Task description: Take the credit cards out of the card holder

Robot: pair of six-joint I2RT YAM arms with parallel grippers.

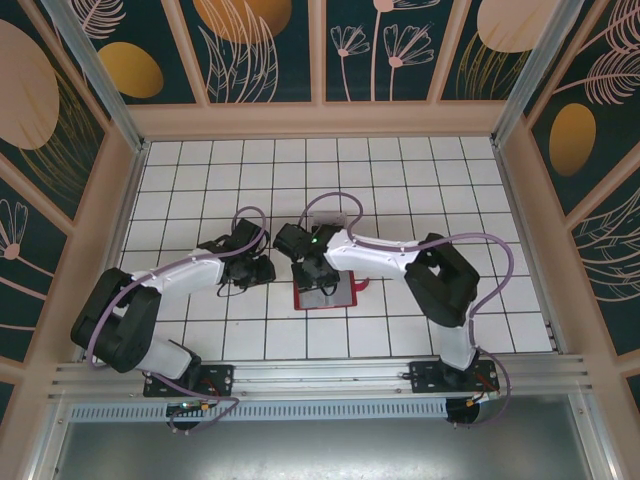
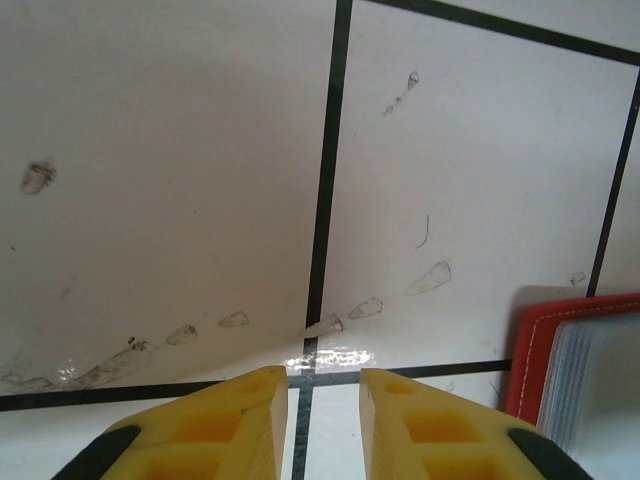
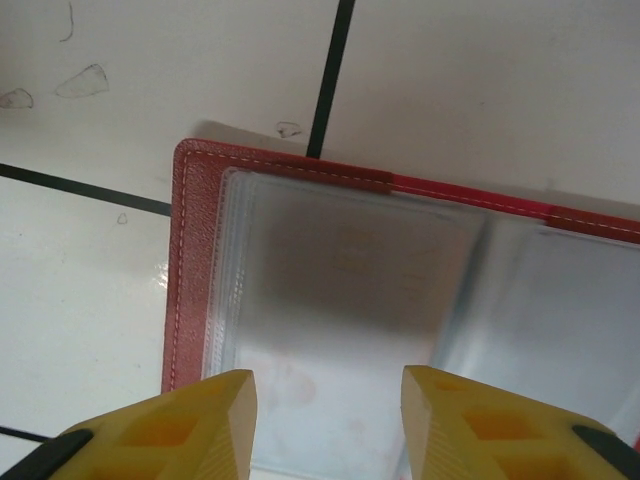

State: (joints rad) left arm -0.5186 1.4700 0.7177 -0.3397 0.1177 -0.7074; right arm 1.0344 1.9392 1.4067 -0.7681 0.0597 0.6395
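The card holder (image 1: 330,292) lies open on the white tiles, a red wallet with frosted inner sleeves (image 3: 350,290) and a small red tab on its right. My right gripper (image 3: 328,385) hovers just above the left sleeve page, open, with nothing between its yellow fingers. A dull dark patch shows through that sleeve; I cannot tell whether it is one of the credit cards. My left gripper (image 2: 323,385) hangs over bare tile just left of the holder, whose red corner (image 2: 530,350) shows at the right edge. Its fingers stand a narrow gap apart around nothing.
A clear plastic tray (image 1: 335,214) sits just behind the right arm's wrist. Both arms (image 1: 390,262) reach in over the middle of the tiled floor. Wooden walls ring the floor, and scuff marks (image 2: 430,278) dot the tiles near the left gripper.
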